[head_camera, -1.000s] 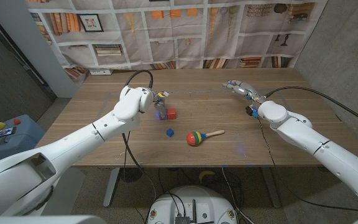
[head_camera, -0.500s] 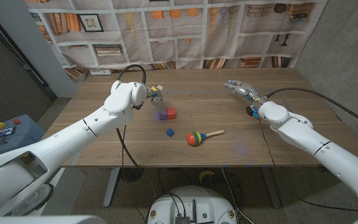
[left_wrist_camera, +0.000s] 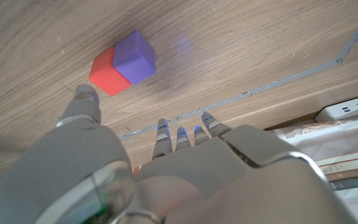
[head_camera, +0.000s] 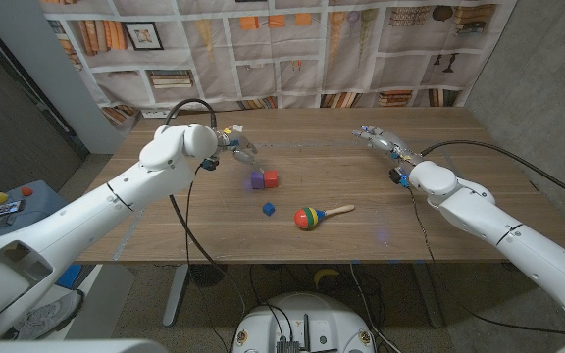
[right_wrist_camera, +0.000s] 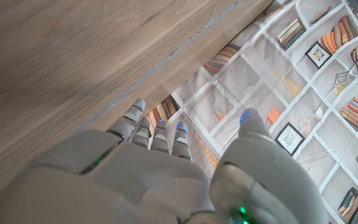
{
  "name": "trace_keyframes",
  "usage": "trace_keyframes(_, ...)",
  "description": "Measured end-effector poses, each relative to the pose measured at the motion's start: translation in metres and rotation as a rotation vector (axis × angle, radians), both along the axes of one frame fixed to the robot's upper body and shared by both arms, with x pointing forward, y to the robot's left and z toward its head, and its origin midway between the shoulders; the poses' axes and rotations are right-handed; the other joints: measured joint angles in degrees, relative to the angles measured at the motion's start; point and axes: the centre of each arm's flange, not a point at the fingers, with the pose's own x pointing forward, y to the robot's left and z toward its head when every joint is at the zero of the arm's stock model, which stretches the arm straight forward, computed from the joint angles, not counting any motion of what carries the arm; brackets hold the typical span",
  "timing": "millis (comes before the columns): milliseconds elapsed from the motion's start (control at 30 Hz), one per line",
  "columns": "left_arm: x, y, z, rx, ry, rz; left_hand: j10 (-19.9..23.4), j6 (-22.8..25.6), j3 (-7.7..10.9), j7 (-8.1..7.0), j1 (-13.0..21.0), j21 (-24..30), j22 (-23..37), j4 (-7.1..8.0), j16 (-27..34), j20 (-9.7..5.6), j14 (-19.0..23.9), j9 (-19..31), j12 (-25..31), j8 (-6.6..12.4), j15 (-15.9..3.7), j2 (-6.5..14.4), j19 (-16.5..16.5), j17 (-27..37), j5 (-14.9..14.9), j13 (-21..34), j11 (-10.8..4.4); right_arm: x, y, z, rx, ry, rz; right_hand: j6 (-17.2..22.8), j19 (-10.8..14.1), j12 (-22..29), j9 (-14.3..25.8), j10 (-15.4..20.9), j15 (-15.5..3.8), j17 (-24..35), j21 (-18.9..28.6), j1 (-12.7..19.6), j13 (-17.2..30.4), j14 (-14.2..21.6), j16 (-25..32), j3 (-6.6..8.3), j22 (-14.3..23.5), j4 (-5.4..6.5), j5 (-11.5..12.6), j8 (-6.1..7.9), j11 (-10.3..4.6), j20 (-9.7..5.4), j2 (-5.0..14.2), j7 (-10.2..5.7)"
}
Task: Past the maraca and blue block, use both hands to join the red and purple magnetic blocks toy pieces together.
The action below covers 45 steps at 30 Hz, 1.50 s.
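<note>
wooden table (head_camera: 165, 211), seen from the head camera, with both arms reaching over it. left hand (head_camera: 240, 145) hangs above the table just behind the block pair, fingers spread, holding nothing; the left wrist view shows its fingertips (left_wrist_camera: 87, 94) apart from the blocks. right hand (head_camera: 379, 138) sits well to the far right side of the table, fingers extended and apart, empty, near the back edge. maraca (head_camera: 314, 216) lies toward the front, its handle pointing right. red block (head_camera: 271, 178) and purple block (head_camera: 257, 180) lie behind the maraca, side by side and touching face to face, purple on the left-arm side. blue block (head_camera: 268, 208) lies just in front of the pair. judged from this layout, the joining step appears complete, with both hands off the pieces; the next move calls only for clearing the hands without knocking the pair.
</note>
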Motion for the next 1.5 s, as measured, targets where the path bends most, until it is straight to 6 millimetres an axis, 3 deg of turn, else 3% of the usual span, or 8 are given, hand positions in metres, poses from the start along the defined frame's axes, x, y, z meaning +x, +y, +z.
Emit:
trace_keyframes(300, 0.000, 0.013, -0.006, -0.146, -0.033, -0.060, -0.31, -1.00, -0.70, -0.61, -1.72, 0.00, 0.00, 0.70, 0.00, -0.21, 0.00, 0.00, 0.24, 0.00, 0.00, 1.12, -0.40, 0.00, 0.00, 0.00, 0.31, 0.005, -0.003, -0.004, 0.036, -0.009, 0.030, -0.30, -0.51, -0.30, 0.00, -0.62, -0.42, -0.17, 0.00, -1.47, -0.02, -0.39, 0.00, -0.61, 0.00, 0.28, 0.00, -0.77, -0.62, -0.51, 0.26, -0.31)
trace_keyframes(667, 0.006, 0.024, -0.015, -0.327, -0.079, -0.133, -0.30, -1.83, -1.07, -1.44, -4.80, 0.38, 0.01, 1.91, 0.27, -1.37, 1.02, 0.01, 0.50, 0.23, -0.58, 3.14, 1.20, 0.03, 0.00, 0.01, 0.31, 0.006, -0.002, -0.011, 0.107, -0.019, 0.060, -0.30, -1.17, -0.29, -0.27, -0.36, -2.68, -0.43, 0.00, -4.03, -0.48, 0.65, 0.00, -1.48, 0.00, 1.16, 0.00, -1.63, -1.44, -1.49, 0.86, -0.31)
trace_keyframes(833, 0.011, 0.030, -0.020, -0.407, -0.091, -0.162, -0.07, -2.65, -1.09, -1.63, -6.56, 0.38, 0.01, 2.73, 0.27, -1.84, 1.46, 0.01, 0.50, 0.23, -1.07, 3.68, 1.67, 0.16, 0.00, -0.05, 0.09, 0.005, -0.001, -0.013, 0.140, -0.024, 0.066, -1.02, -1.57, -0.29, -0.27, 0.45, -2.36, -0.51, -0.14, -5.90, -0.55, 1.38, 0.00, -2.31, 0.00, 1.99, 0.00, -2.08, -1.24, -2.16, 1.36, -0.21)
trace_keyframes(1000, 0.015, 0.034, -0.027, -0.499, -0.107, -0.202, -0.07, -3.08, -1.24, -2.05, -8.09, 0.38, 0.01, 3.49, 0.65, -2.40, 1.66, 0.01, 0.50, 0.23, -1.66, 4.55, 1.79, 0.15, 0.00, -0.28, 0.09, 0.004, 0.001, -0.016, 0.183, -0.029, 0.077, -1.23, -3.17, -0.51, -0.27, 0.45, -1.95, -0.70, -0.22, -7.69, -0.55, 1.79, 0.35, -2.81, 0.00, 2.83, 0.00, -2.08, -1.23, -1.73, 1.95, -0.42)
trace_keyframes(1267, 0.019, 0.040, -0.040, -0.656, -0.146, -0.246, 0.86, -3.00, -1.47, -2.70, -11.48, 0.82, 0.01, 5.30, 0.67, -2.88, 2.57, -0.09, 0.89, 0.67, -2.56, 6.66, 2.28, 0.15, 0.49, -0.28, -0.85, 0.003, 0.000, -0.019, 0.238, -0.036, 0.093, -1.33, -3.17, -0.50, -0.26, 0.76, -1.54, -0.70, -0.22, -9.44, -0.83, 2.62, 0.45, -3.20, 0.00, 3.54, 0.23, -2.47, -0.92, -1.73, 2.49, -0.52)
trace_keyframes(1500, 0.021, 0.043, -0.052, -0.786, -0.195, -0.268, 1.98, -2.24, -1.47, -3.46, -13.03, 0.82, -0.16, 5.78, 0.94, -3.10, 4.15, -0.26, 1.23, 0.89, -3.27, 7.61, 3.53, 0.07, 0.49, -0.27, -1.94, 0.002, -0.003, -0.022, 0.280, -0.043, 0.109, -1.32, -2.53, -0.50, -0.26, 1.11, -1.82, -0.70, 0.23, -11.39, -0.83, 3.38, 0.88, -3.51, 0.00, 4.33, 0.23, -2.47, -1.00, -2.36, 3.24, -0.52)
